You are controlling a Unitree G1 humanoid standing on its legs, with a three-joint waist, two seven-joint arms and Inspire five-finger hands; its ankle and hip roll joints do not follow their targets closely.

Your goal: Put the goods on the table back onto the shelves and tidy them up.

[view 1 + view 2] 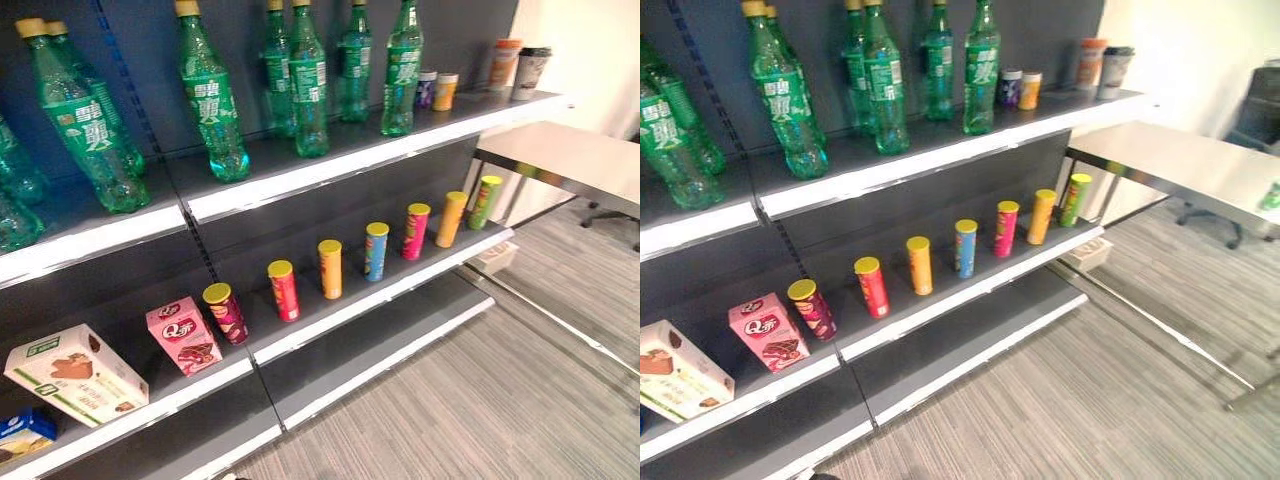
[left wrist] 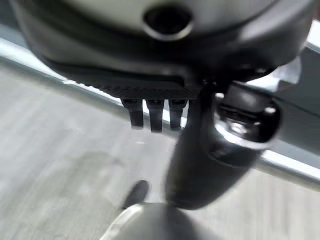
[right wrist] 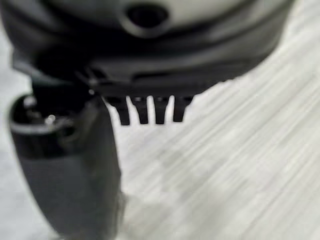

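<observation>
Grey striped carpet (image 1: 480, 400) runs beneath a dark metal shelving unit (image 1: 330, 165) with pale front edges, seen from the left eye view. On its upper shelf stand green plastic soda bottles with yellow caps (image 1: 310, 85), and past them, at the far end, small cans (image 1: 437, 90) and two paper cups (image 1: 518, 68). The middle shelf carries a row of upright cylindrical snack tubes with yellow lids (image 1: 330, 268), in maroon, red, orange, blue, pink, orange and green, spaced apart along the shelf. Beside the maroon tube leans a pink cardboard box (image 1: 184, 335), then a white cardboard biscuit box (image 1: 75, 374).

From the right eye view, a shiny steel-topped table (image 1: 1180, 165) stands just beyond the shelf end, with a small green item (image 1: 1271, 195) near its front edge, too blurred to tell apart.

The left wrist view shows the left hand (image 2: 155, 112) over the carpet, its dark fingers hanging straight and relaxed, thumb standing out, holding nothing.

The right wrist view shows the right hand (image 3: 150, 110) likewise loose above the carpet, fingers straight, thumb apart, empty.
</observation>
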